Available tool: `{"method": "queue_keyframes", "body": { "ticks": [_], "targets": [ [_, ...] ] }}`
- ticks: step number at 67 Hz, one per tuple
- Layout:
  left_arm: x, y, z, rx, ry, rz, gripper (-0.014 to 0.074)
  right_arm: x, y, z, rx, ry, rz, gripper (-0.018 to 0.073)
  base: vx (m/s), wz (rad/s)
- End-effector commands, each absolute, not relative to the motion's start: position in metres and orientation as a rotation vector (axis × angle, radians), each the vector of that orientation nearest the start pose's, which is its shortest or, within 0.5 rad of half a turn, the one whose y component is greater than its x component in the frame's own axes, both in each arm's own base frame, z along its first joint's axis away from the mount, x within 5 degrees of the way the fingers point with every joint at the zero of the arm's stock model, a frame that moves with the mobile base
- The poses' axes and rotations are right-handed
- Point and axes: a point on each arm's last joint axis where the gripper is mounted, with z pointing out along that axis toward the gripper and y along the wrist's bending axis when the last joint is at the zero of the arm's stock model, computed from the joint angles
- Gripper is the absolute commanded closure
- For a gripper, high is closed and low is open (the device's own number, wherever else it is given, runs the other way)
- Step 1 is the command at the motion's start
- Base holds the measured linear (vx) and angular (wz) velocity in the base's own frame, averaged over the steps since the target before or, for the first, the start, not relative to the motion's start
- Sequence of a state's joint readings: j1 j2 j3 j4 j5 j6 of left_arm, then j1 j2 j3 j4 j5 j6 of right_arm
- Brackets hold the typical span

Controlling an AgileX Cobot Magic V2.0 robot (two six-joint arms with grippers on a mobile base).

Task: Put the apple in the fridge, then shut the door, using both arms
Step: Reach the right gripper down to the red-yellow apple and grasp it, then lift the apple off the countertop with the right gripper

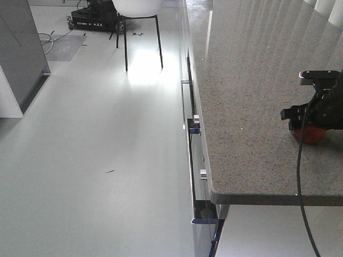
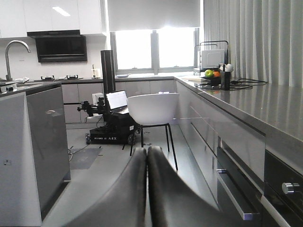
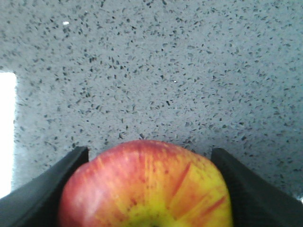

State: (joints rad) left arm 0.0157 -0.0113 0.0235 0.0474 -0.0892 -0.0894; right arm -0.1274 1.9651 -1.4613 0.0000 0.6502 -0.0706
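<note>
Apple is sitting low over the speckled grey surface, whether touching it I cannot tell. Right gripper is clamping its sides. Left gripper is hanging fully closed, holding nothing.

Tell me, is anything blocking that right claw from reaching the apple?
Nothing visible does. The right gripper has its fingers on either side of the apple, on the speckled countertop. Whether they squeeze it is unclear.
</note>
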Motion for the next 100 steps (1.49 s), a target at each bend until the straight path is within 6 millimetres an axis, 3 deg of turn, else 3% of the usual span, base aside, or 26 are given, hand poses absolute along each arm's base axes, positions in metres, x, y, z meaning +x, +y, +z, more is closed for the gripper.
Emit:
{"method": "queue_keyframes", "body": {
  "ticks": [1,18,37,45,76,100],
  "targets": [
    [0.053,0.0,0.218,-0.04,1.328,-0.034,0.0603,0.425,-0.055,0.247,0.086,2.496,-0.058,0.0109,0.0,0.0],
    [0.053,0.0,0.218,-0.04,1.328,-0.034,0.0603,0.411,-0.052,0.269,0.106,2.505,-0.034,0.0166,0.0,0.0],
    [0.053,0.0,0.218,-0.04,1.328,-0.034,0.0603,0.373,-0.037,0.323,0.061,2.481,0.018,0.0166,0.0,0.0],
    [0.053,0.0,0.218,-0.04,1.328,-0.034,0.0603,0.347,-0.026,0.329,0.036,2.458,0.055,0.0166,0.0,0.0],
    [0.053,0.0,0.218,-0.04,1.328,-0.034,0.0603,0.211,0.059,0.321,-0.35,2.373,0.256,0.0166,0.0,0.0],
    [0.053,0.0,0.218,-0.04,1.328,-0.034,0.0603,0.119,0.077,0.309,-0.494,2.336,0.549,0.0166,0.0,0.0]
  ]
}}
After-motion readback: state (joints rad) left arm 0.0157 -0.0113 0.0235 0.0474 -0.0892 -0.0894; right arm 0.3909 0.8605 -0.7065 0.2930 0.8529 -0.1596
